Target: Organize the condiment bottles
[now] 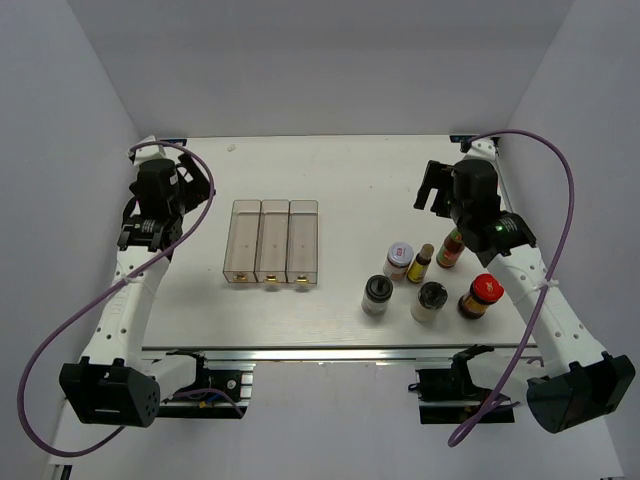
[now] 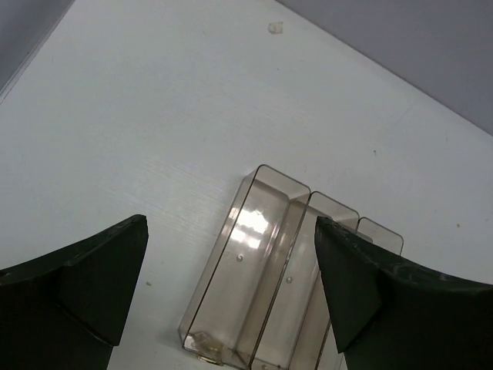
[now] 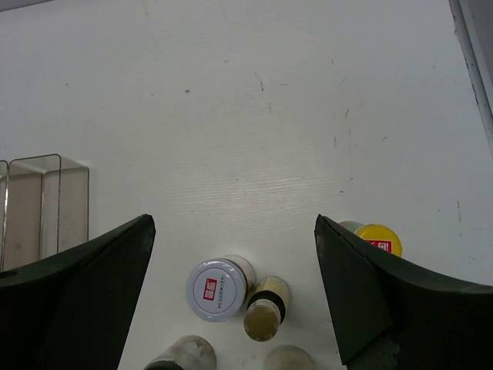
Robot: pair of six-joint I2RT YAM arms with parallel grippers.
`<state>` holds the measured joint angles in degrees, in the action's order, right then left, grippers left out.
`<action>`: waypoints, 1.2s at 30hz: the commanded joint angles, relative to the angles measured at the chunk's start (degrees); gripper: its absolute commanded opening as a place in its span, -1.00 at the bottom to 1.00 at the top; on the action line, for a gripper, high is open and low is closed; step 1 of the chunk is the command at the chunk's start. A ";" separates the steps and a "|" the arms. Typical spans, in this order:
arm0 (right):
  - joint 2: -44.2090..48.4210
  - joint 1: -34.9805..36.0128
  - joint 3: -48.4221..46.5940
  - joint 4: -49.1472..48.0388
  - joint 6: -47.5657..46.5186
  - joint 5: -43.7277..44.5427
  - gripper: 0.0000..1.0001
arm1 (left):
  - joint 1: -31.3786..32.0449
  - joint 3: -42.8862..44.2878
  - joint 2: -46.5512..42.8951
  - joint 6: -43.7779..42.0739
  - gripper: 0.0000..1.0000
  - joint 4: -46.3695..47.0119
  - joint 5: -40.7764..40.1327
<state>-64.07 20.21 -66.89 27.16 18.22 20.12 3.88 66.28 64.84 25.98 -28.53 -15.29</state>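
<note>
White desk, grey walls around. Six condiment bottles are grouped at 4 o'clock, clear tray at their 9 o'clock. Judged light, rigid, slick, tippy; best gripped mid-body. Both left pincer and right pincer are spread wide, empty.

Table was white with a faint grain. Tray, centre left, was clear with a brownish tint. Lower right: red-lidded dark jar; white jar, its white lid red-marked; black-lidded shaker and second black-lidded shaker; slim red sauce bottle; tiny brown-capped bottle. Cables were purple. Left arm and right arm were white.
</note>
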 commanded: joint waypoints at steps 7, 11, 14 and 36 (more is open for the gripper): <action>1.14 -0.26 -1.39 2.89 -0.29 9.74 0.79 | 0.16 -2.11 -1.29 -1.89 0.96 0.58 0.96; 1.32 -0.43 -3.15 6.85 1.99 13.45 0.79 | 0.25 -4.05 -1.82 -3.47 0.96 3.57 3.24; 0.97 -1.31 -2.89 9.22 3.92 13.54 0.79 | 0.25 -4.32 -1.56 -4.00 0.96 3.84 3.77; 2.20 -5.97 13.89 -8.33 4.64 12.49 0.78 | 0.16 -6.25 2.13 -5.67 0.96 7.53 8.08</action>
<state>-62.61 14.35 -54.48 27.83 24.29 32.77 3.88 60.38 67.70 20.93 -22.20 -8.14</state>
